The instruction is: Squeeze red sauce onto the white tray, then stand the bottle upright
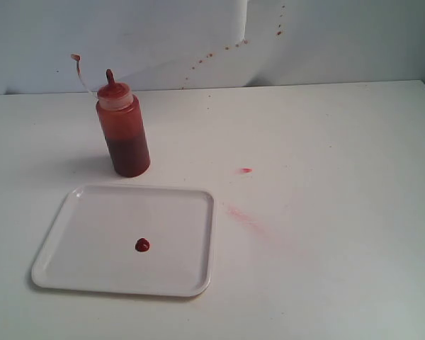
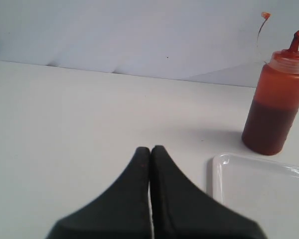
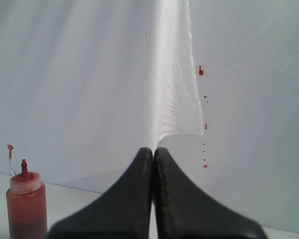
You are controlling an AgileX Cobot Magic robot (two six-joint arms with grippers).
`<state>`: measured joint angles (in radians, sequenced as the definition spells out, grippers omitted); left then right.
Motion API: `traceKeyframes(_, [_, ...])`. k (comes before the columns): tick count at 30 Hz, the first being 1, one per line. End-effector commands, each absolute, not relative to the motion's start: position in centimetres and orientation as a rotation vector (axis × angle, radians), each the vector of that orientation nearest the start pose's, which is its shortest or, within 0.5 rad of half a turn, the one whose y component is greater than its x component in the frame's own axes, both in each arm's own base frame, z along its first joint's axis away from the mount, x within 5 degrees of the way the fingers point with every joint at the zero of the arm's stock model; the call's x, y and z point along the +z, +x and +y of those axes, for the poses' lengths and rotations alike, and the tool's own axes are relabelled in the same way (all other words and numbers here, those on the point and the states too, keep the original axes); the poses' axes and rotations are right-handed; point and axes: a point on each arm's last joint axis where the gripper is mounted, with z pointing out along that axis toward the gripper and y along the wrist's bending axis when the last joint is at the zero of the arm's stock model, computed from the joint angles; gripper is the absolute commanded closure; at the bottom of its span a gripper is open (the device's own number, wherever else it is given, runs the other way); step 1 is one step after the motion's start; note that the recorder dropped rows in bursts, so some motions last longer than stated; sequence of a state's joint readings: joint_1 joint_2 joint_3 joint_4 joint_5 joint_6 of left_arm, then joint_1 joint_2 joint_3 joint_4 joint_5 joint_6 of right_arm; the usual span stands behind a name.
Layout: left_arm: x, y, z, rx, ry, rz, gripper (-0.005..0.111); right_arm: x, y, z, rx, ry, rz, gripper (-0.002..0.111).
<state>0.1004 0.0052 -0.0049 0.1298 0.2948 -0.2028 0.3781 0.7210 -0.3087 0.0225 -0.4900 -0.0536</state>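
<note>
The bottle (image 1: pixel 123 132) stands upright on the table just behind the white tray (image 1: pixel 92 219), its red nozzle pointing up. A small round blob of red sauce (image 1: pixel 142 245) lies near the tray's middle. Neither gripper shows in the exterior view. In the left wrist view my left gripper (image 2: pixel 150 149) is shut on nothing, well short of the bottle (image 2: pixel 276 99) and beside the tray's corner (image 2: pixel 224 169). My right gripper (image 3: pixel 153 150) is shut and empty, raised toward the back wall, with the bottle (image 3: pixel 26 206) far off to one side.
Faint pinkish-red smears (image 1: pixel 242 216) and a small red spot (image 1: pixel 246 171) mark the table to the right of the tray. Red specks (image 1: pixel 219 51) dot the white backdrop (image 1: pixel 326 35), also seen as red specks (image 3: pixel 201 72). The bottle's tethered cap strap (image 1: pixel 78 67) sticks up to its left.
</note>
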Motion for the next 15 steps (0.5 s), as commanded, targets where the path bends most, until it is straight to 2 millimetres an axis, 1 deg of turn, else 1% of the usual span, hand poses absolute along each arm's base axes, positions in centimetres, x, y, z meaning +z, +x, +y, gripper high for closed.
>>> traceKeyframes(1, [18.74, 5.40, 0.90, 0.055, -0.180, 1.759, 0.107, 29.41, 13.65, 5.28, 0.271, -0.284, 1.373, 0.108])
traceKeyframes(8, [18.74, 5.44, 0.58, 0.008, -0.132, 1.763, 0.107, 29.41, 13.65, 5.28, 0.271, -0.284, 1.373, 0.108])
traceKeyframes(15, [18.74, 5.44, 0.58, 0.008, -0.132, 1.763, 0.107, 29.41, 13.65, 5.28, 0.271, -0.284, 1.373, 0.108])
